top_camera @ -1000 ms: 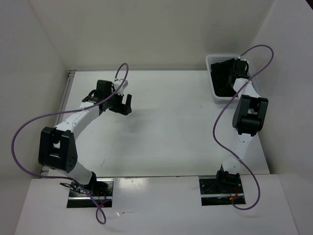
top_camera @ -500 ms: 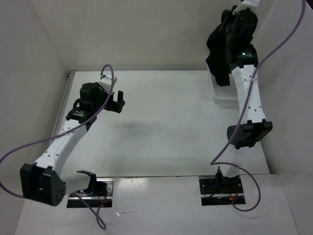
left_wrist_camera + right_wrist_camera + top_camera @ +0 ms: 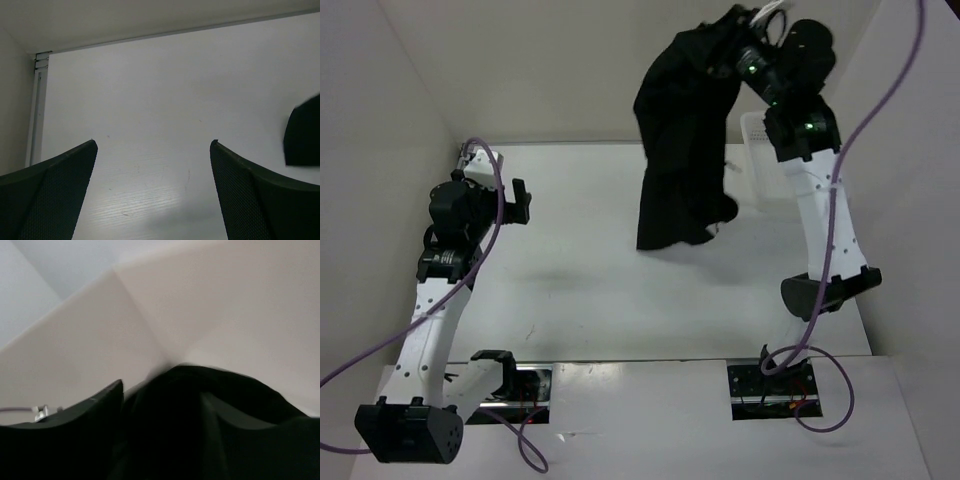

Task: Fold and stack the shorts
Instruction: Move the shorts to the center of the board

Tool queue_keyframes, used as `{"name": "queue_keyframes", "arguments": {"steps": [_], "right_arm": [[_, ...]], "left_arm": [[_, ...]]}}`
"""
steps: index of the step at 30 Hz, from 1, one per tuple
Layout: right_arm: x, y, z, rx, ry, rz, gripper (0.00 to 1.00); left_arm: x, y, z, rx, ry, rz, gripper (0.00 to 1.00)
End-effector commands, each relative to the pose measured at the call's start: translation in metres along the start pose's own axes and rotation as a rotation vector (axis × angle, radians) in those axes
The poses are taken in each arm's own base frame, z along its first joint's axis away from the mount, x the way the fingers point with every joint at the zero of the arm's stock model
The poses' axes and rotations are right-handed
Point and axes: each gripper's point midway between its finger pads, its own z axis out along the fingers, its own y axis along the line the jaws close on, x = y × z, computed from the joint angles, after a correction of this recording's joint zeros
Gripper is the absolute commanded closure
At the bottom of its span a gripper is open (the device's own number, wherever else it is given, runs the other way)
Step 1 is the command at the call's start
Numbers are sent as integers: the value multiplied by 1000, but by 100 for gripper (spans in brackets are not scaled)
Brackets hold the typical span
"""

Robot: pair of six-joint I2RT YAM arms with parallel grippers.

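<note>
Shorts [image 3: 678, 150] hang from the raised right hand [image 3: 748, 45], draping below and leftward.

Right arm raised high at far right; right gripper [image 3: 752, 42] holds black shorts [image 3: 680, 150] aloft. Fabric hangs long over bench [image 3: 600, 290], lower hem possibly brushing it. White basket [image 3: 752, 126] in far right corner, partly behind arm. Left gripper [image 3: 517, 203] above left side, well apart.

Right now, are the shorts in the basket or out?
Out: the shorts hang bunched from the raised right gripper, left of the basket.
</note>
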Motion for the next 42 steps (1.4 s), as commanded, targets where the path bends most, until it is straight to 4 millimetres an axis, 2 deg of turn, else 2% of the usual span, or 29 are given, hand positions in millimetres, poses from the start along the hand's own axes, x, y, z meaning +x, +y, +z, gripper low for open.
{"name": "queue_keyframes", "arguments": {"steps": [1, 3, 4, 6, 8, 9, 11, 13, 14, 17, 18, 22, 23, 24, 25, 27, 28, 29, 30, 31, 32, 33, 34, 35, 37, 38, 40, 41, 42], "right_arm": [[115, -28, 21, -5, 289, 222, 31], [157, -51, 17, 41, 384, 197, 18], [168, -64, 15, 75, 404, 158, 14], [196, -91, 2, 117, 481, -12, 13], [202, -118, -11, 197, 503, -175, 13], [216, -127, -27, 222, 554, -214, 13], [237, -139, -48, 241, 625, -273, 24], [270, -150, -77, 241, 724, -301, 32], [298, -156, -95, 239, 794, -281, 42], [334, -161, -122, 239, 888, -236, 52], [338, -161, -123, 230, 889, -232, 52], [373, -178, -118, 241, 941, -182, 51], [372, -180, -108, 230, 929, -183, 48], [377, -184, -102, 235, 926, -172, 44], [395, -198, -99, 255, 953, -167, 38], [401, -210, -84, 269, 945, -178, 33], [418, -224, -80, 288, 966, -177, 32], [425, -231, -78, 304, 975, -181, 31], [430, -240, -75, 324, 974, -191, 26], [441, -250, -70, 342, 978, -185, 22], [446, -254, -69, 353, 984, -188, 20], [448, -257, -65, 358, 976, -179, 17], [447, -260, -59, 364, 965, -187, 17], [459, -266, -60, 368, 985, -180, 17], [463, -270, -53, 371, 971, -174, 17], [476, -276, -58, 377, 997, -165, 17], [483, -278, -57, 375, 1004, -149, 23], [494, -279, -58, 378, 1015, -154, 26], [494, -279, -56, 384, 1013, -143, 26]], "left_arm": [[-11, 8, -3, -21, -40, 5, 0], [-9, 5, -3, -7, -32, 4, 0], [0, -1, -1, 25, 5, -3, 0], [9, -8, 3, 73, 43, -11, 0], [29, -24, 5, 152, 123, -28, 0], [37, -30, 6, 173, 154, -33, 0], [65, -48, 6, 221, 255, -34, 0], [94, -62, 6, 255, 343, -32, 0], [108, -73, 9, 275, 390, -16, 0], [127, -88, 30, 266, 426, 38, 0], [128, -88, 39, 246, 415, 53, 0], [121, -76, 105, 124, 306, 79, 0], [106, -75, 118, 111, 265, 78, 0], [108, -81, 133, 119, 258, 81, 0], [104, -82, 143, 119, 247, 81, 0], [96, -88, 170, 118, 222, 83, 0], [96, -94, 179, 126, 219, 86, 0], [96, -95, 188, 126, 214, 86, 0], [113, -102, 202, 136, 245, 92, 0], [100, -105, 214, 144, 218, 89, 0], [99, -106, 223, 144, 210, 88, 0], [117, -110, 235, 154, 245, 89, 0], [117, -111, 243, 154, 236, 89, 0], [107, -118, 253, 163, 200, 90, 0], [122, -129, 264, 192, 219, 92, 0], [132, -132, 269, 203, 235, 92, 0], [129, -139, 277, 211, 220, 94, 0], [143, -145, 279, 222, 253, 100, 0], [145, -146, 282, 222, 256, 101, 0]]}}
